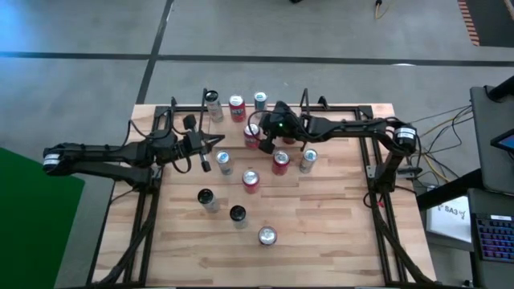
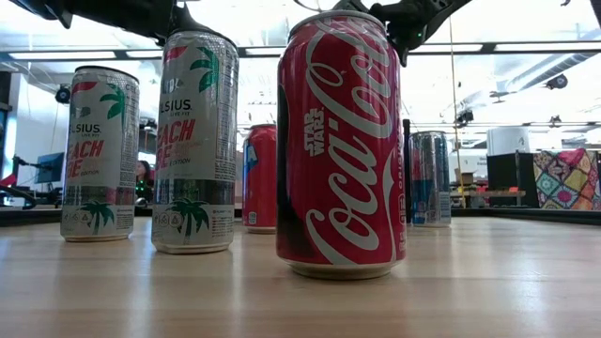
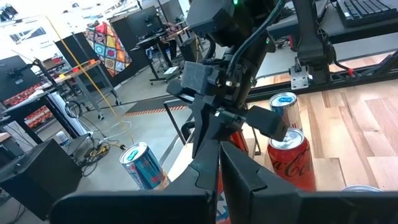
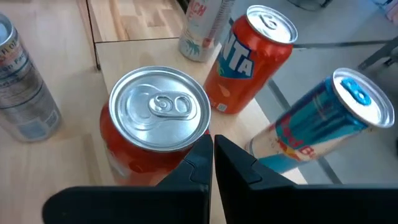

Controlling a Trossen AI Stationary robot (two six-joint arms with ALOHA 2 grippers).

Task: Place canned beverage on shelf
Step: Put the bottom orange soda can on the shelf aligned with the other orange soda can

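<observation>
The shelf [image 1: 305,98], black rods with a light wooden floor [image 4: 137,56], stands at the table's far edge. On it are a white can [image 4: 202,25], an orange can [image 4: 249,56] and a blue can [image 4: 323,124]. A red can with a silver top [image 4: 158,112] stands upright just in front of these; in the high view [image 1: 251,138] it is near the shelf's front. My right gripper [image 4: 213,152] is shut, close above and beside this red can. My left gripper [image 1: 205,160] is shut and empty, left of the table's middle. My right gripper's shut fingertips [image 4: 200,152] stand close by the red can's upper side wall [image 4: 180,155], slanting down from the table's right. I cannot tell whether they touch it. The can stands upright on its base.
Several loose cans stand on the table: a red one [image 1: 279,163], silver ones [image 1: 307,159] [image 1: 224,161], a red one [image 1: 251,181], dark ones [image 1: 206,198] [image 1: 238,214] and one nearest [image 1: 267,236]. Black side frames [image 1: 377,185] run along both table sides.
</observation>
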